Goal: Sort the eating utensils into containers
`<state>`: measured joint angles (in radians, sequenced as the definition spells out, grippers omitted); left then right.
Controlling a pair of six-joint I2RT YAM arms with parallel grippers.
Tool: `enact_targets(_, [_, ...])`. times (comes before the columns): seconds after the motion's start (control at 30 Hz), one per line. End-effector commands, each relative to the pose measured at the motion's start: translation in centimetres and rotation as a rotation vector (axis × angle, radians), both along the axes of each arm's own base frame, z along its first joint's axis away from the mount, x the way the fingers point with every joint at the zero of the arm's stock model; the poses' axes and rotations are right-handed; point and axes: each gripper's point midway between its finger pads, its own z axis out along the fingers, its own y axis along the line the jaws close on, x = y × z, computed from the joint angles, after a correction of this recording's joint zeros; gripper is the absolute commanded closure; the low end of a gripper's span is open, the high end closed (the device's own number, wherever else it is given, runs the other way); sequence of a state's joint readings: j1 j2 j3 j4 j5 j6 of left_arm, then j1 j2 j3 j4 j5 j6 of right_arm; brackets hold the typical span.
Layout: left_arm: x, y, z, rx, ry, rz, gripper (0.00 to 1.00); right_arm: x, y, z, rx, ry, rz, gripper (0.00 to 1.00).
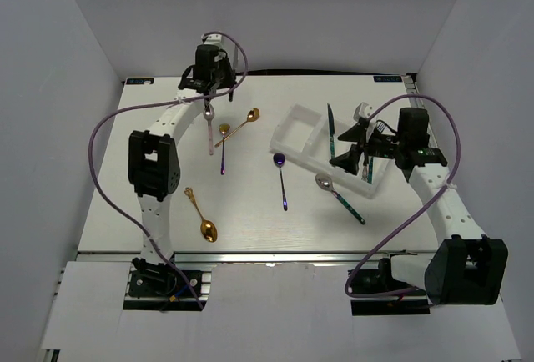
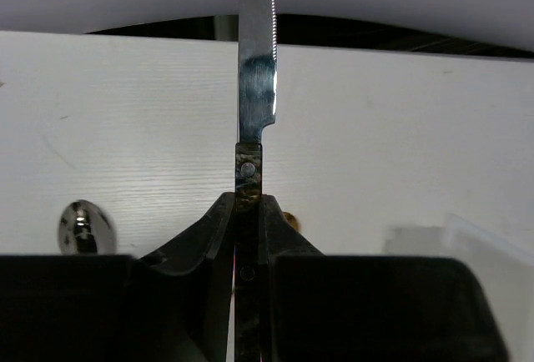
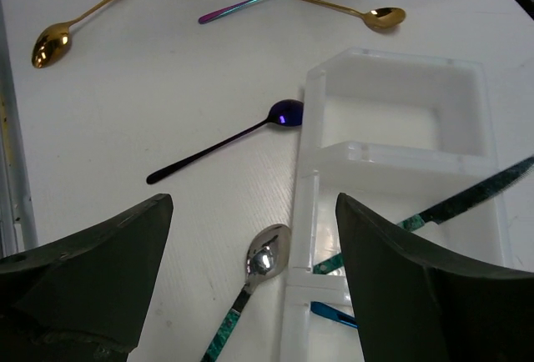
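My left gripper is shut on the dark handle of a silver knife, whose serrated blade points away toward the table's far edge. In the top view this gripper hangs over the far left of the table. The white tray lies right of centre. My right gripper hovers open over the tray's near side with nothing between its fingers. A green-handled knife and a blue utensil lie inside the tray. Beside the tray's wall rests a silver spoon with a green handle.
Loose on the table lie a purple spoon, a gold spoon near the front left, a gold spoon, a gold-bowled spoon with an iridescent handle, and a pink-handled silver spoon under the left gripper. White walls enclose the table.
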<state>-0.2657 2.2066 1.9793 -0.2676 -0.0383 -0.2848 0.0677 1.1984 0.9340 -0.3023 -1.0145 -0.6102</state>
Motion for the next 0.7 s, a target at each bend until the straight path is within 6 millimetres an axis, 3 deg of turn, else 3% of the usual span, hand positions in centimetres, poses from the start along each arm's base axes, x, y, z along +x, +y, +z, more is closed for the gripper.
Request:
enact_targets(0.0, [-3.3,-4.3,5.9,-0.188,-0.084,-0.140,1.00,0.6,-1.4,1.6,0.027,-0.058,-0.047,0.15])
enact_targets(0.03, [-4.8,-5.8,7.5,-0.222,-0.104,-0.190,1.00,0.9,-1.9,1.9,0.036,-0.063,-0.072,0.14])
enact_targets(0.07, [-5.8,-6.8,7.8,-0.260,-0.103,-0.211,1.00,1.0,-2.6,2.1,0.045,-0.073,-0.096,0.14])
enact_targets(0.1, [-6.7,-7.6,6.7,-0.274,-0.096,-0.229,1.00,1.3,-3.8,2.4,0.050,-0.083,-0.137,0.14])
enact_targets(0.13, [-8.5,-9.7,7.9,-0.301,-0.111,-0.288,1.00,1.5,-4.4,2.8,0.062,-0.090,-0.157,0.14])
enact_targets(0.33, [-14.7,-18.1,7.6,-0.404,-0.130,-0.464,1.00,1.7,-8.5,4.0,0.109,-0.121,-0.287,0.14])
enact_targets(0.43, [-16.1,-21.3,7.2,-0.421,-0.132,-0.507,1.00,1.7,-9.2,3.8,0.123,-0.107,-0.310,0.14])
enact_targets(0.57, [-16.4,-24.8,4.4,-0.416,-0.087,-0.532,1.00,1.8,-9.4,3.6,0.124,-0.103,-0.317,0.14])
enact_targets(0.67, [-16.6,-26.7,4.1,-0.424,-0.085,-0.534,1.00,1.8,-9.5,3.4,0.125,-0.100,-0.318,0.14])
